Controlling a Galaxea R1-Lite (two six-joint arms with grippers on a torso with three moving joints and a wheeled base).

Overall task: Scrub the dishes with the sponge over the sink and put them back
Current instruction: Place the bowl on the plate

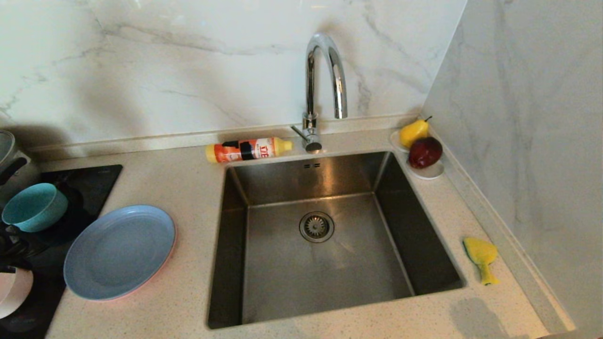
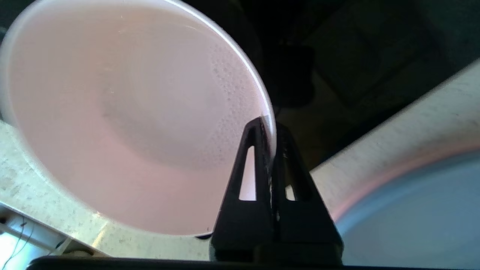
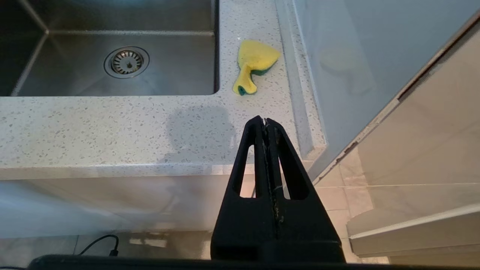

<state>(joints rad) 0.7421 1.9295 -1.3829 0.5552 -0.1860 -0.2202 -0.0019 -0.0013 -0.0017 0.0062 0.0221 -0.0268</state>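
pale pink bowl cut off at head view's left edge, pink plate mostly hidden under grey-blue plate

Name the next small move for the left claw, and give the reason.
Probably lift the pale pink bowl and carry it toward the sink. The left claw is shut on the bowl's rim, and the sink basin looks bare. The sponge lies untouched on the counter right of the sink, with the right claw shut and parked short of it.
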